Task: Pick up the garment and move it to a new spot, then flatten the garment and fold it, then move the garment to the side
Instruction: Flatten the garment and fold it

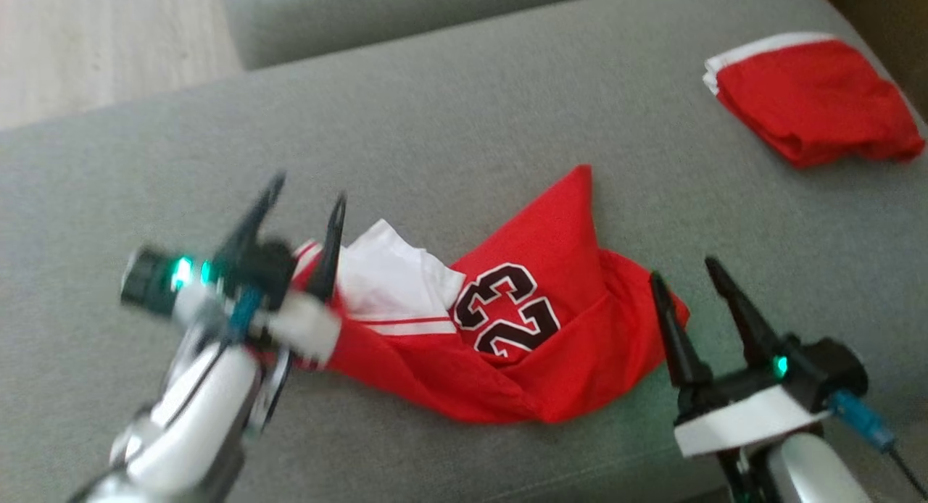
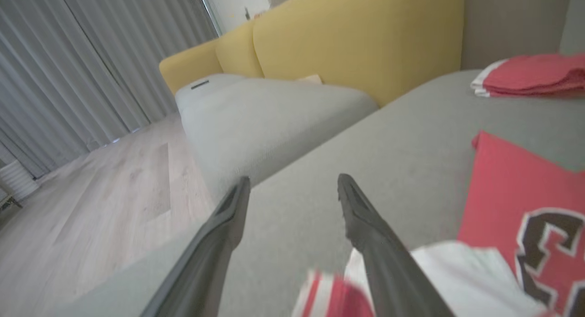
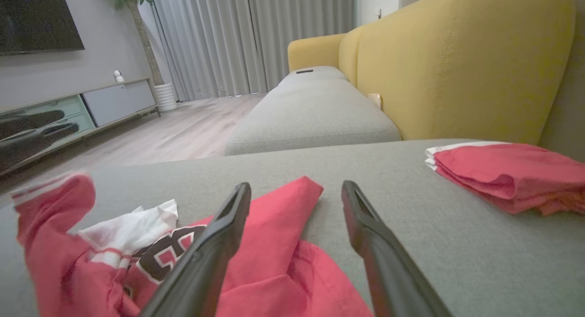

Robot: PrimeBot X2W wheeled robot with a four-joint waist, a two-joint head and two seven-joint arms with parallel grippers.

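The garment [image 1: 536, 322] is a red jersey with a dark number and a white lining, lying crumpled in the middle of the grey cushion [image 1: 464, 126]. My left gripper [image 1: 310, 188] hovers open over its left, striped edge with nothing between the fingers. In the left wrist view the garment [image 2: 512, 203] lies to the right of the open left gripper [image 2: 292, 180], its blurred striped hem by the right finger. My right gripper [image 1: 684, 269] stands open at the garment's right edge. In the right wrist view the open right gripper [image 3: 296, 184] points over the garment [image 3: 274, 244].
A second red garment [image 1: 812, 97], folded with a white trim, lies at the cushion's back right. Another grey cushion [image 1: 362, 17] adjoins at the back. Wooden floor [image 1: 101, 39] drops off at the left. A yellow sofa back [image 3: 457, 56] rises behind the cushions.
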